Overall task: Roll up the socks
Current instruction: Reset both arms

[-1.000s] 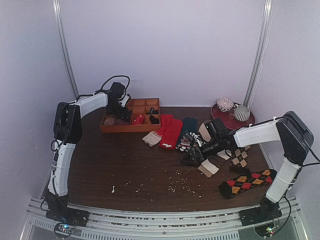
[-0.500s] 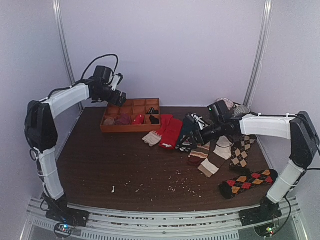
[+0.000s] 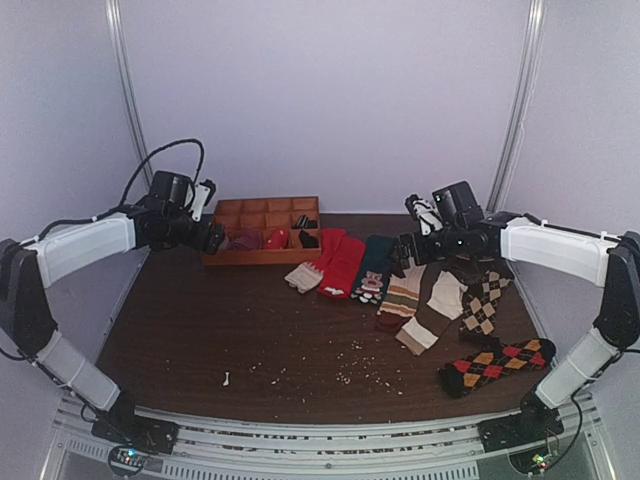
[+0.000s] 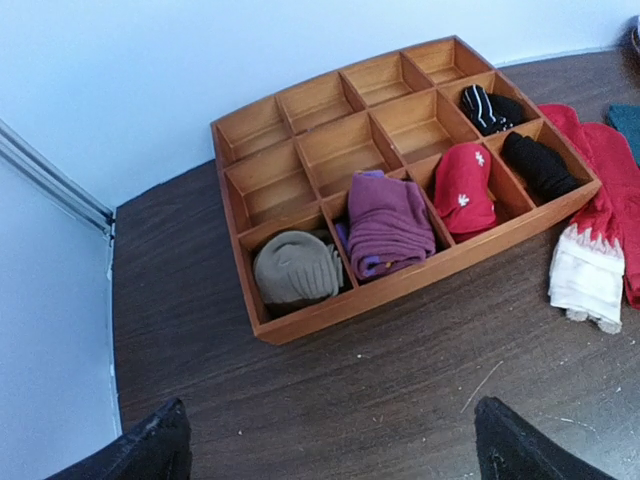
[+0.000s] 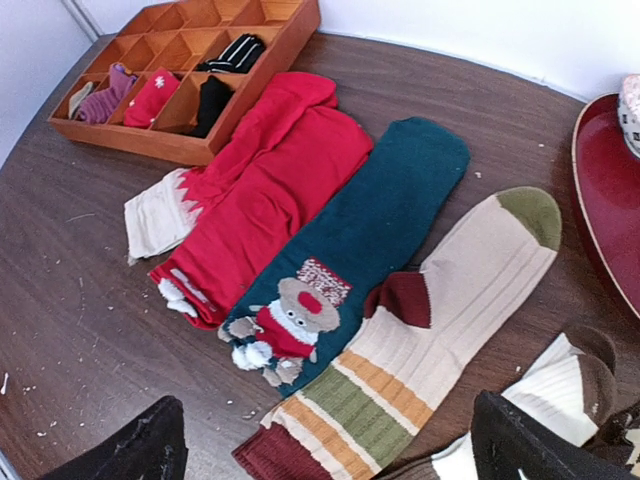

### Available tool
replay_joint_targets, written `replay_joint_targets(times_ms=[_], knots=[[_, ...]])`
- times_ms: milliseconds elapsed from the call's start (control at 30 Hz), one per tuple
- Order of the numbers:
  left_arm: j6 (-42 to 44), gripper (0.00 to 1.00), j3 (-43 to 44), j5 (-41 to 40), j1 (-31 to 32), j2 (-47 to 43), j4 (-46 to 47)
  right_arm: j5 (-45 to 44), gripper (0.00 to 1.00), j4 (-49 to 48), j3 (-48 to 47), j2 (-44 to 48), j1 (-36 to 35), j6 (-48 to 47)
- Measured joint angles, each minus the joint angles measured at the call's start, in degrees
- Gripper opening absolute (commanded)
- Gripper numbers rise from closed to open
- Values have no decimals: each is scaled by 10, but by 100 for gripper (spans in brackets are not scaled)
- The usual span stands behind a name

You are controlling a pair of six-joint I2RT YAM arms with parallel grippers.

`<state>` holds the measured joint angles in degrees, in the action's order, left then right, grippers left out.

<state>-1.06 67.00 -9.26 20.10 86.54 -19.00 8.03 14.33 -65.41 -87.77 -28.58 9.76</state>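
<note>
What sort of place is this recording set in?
Probably a robot lab test cell, not a home: bare white walls close around a dark table, with socks laid out beside a wooden tray.

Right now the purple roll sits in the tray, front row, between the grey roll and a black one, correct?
No: the purple roll sits in the tray, front row, between the grey roll and a red roll. The left wrist view shows it.
</note>
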Motion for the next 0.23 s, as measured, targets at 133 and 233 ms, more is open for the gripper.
replay_joint_targets(times_ms=[133,233], knots=[[-10,98,-41,-8,0,-54,29,-50,100,4,0,5,0,7],[-15,98,-56,-16,0,-72,54,-75,100,8,0,5,0,8]])
